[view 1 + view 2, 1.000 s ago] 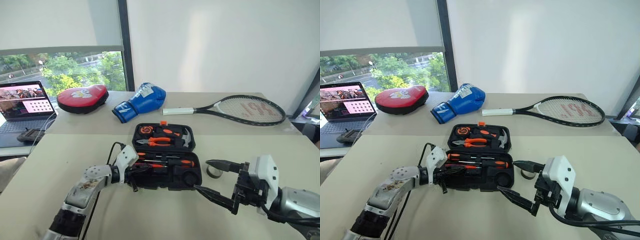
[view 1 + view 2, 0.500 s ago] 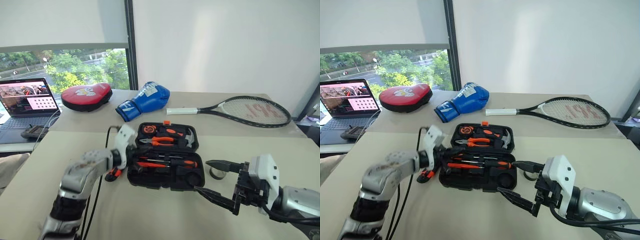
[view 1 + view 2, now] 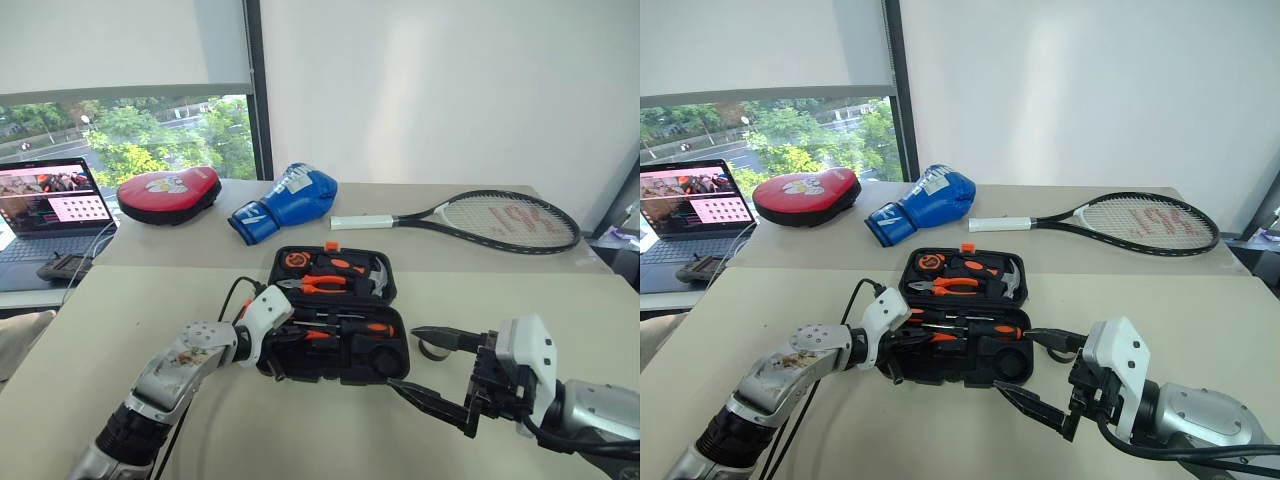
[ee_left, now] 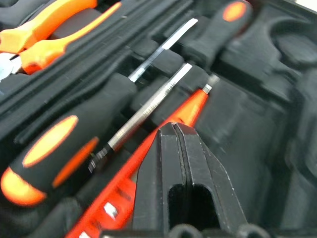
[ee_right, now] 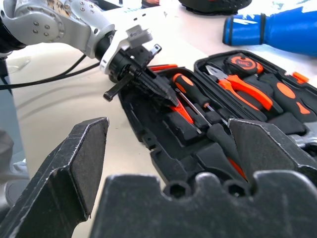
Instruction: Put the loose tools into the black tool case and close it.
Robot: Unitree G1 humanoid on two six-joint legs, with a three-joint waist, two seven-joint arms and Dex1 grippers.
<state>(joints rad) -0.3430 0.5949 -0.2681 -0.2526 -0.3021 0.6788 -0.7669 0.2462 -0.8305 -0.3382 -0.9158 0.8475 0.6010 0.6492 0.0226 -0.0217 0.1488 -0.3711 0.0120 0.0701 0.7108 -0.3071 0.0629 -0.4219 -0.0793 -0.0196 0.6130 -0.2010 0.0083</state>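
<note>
The black tool case (image 3: 335, 318) lay open on the table (image 3: 120, 310), lid flat away from the robot, and everything here is placed off it. Far off to its left at the table's edge sat a laptop (image 3: 45, 205), then a red pad (image 3: 167, 192) and a blue boxing glove (image 3: 283, 201) beyond the case's far left corner.

At the case's near left corner, the left tool (image 3: 290, 345) reached into the lower tray, its two fingers pressed tight together with nothing between them. In the left wrist view those closed fingers (image 4: 179, 163) sat right on top of the small all-orange screwdriver (image 4: 190, 110), which lay slanted in the tray beneath them. Just beside it lay an orange-and-black screwdriver (image 4: 64, 148), seated in its slot, and a second one (image 4: 223, 29) lay beyond that, pointing the opposite way. Across the hinge, in the lid half, were the orange-handled pliers (image 3: 322, 284).

Moving right, a small dark tape roll (image 3: 432, 347) stood on the table just beside the case's right edge. The right tool (image 3: 440, 372) hovered near the case's near right corner, fingers spread wide and empty, one fingertip just over the roll. Beyond the case's far right corner, a tennis racket (image 3: 490, 220) lay flat.
</note>
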